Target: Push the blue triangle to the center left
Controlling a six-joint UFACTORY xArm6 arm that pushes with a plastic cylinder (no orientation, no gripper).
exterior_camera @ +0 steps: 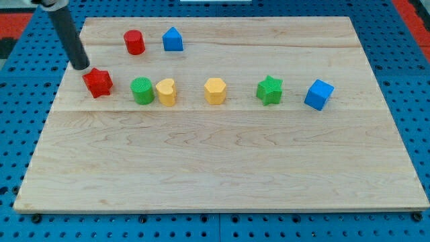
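The blue triangle (173,39) stands near the view's top left, just right of a red cylinder (134,42). My tip (80,66) rests at the far left of the wooden board (215,168), just above and left of a red star (98,82). The tip is well left of the blue triangle and a little lower, with the red cylinder between them.
A row runs across the board's middle: green cylinder (142,91), yellow heart (166,92), yellow hexagon (215,91), green star (269,90), blue cube (318,94). Blue pegboard surrounds the board.
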